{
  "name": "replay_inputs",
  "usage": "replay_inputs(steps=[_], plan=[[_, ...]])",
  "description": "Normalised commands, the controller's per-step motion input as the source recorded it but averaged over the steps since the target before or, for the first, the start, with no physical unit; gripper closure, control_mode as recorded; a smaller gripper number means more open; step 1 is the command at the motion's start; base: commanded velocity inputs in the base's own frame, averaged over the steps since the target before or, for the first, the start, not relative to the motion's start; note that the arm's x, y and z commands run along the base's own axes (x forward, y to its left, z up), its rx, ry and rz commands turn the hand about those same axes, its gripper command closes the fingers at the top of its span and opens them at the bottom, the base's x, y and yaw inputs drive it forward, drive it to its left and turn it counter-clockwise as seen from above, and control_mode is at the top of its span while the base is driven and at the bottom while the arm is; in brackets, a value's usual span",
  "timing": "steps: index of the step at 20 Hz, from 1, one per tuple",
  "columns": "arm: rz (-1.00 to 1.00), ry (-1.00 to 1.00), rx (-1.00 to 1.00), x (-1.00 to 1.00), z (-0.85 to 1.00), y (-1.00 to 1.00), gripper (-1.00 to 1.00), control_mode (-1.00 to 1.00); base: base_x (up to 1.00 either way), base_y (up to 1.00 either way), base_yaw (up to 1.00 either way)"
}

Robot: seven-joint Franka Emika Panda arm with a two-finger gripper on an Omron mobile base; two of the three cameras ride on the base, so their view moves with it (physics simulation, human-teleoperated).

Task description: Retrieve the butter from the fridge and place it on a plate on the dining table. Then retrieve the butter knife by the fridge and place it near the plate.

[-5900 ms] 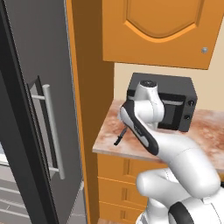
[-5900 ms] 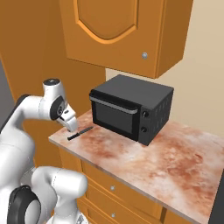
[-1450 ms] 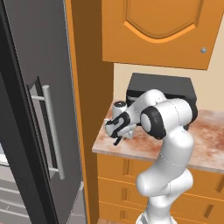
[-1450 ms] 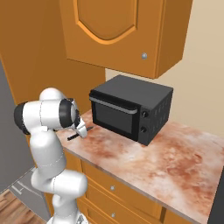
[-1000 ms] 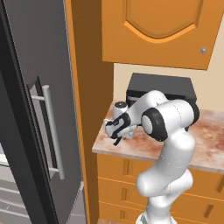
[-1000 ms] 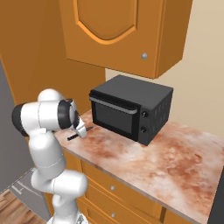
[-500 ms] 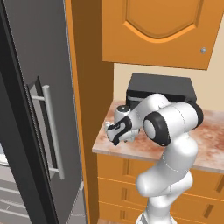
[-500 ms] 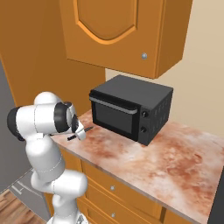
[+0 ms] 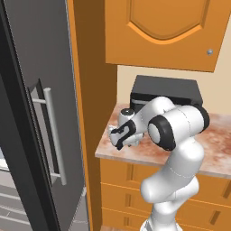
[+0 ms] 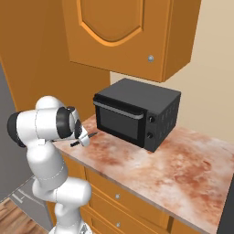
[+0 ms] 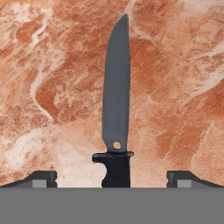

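Gripper over butter knife, jaws wide, nothing held.
Left base view: gripper (image 9: 121, 136) low over counter (image 9: 212, 153), right of fridge (image 9: 40, 117).
Right base view: butter knife (image 10: 90, 135) on counter's left end.
Hand view: handle centred between the fingertips (image 11: 40, 179), blade pointing away.

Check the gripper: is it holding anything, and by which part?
Nothing is held. The gripper is open, its fingertips apart on either side of the butter knife handle on the counter.
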Motion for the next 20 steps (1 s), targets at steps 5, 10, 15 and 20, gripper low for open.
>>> replay_inputs(steps=[5,10,15,20], plan=[[0.0,0.0,0.0,0.0,-0.02,0.0,1.0,-1.0,0.0,0.0,0.0],[0.0,0.0,0.0,0.0,-0.05,0.0,1.0,-1.0,0.0,0.0,0.0],[0.0,0.0,0.0,0.0,-0.03,0.01,1.0,-1.0,0.0,0.0,0.0],[0.0,0.0,0.0,0.0,-0.01,0.02,1.0,-1.0,0.0,0.0,0.0]])
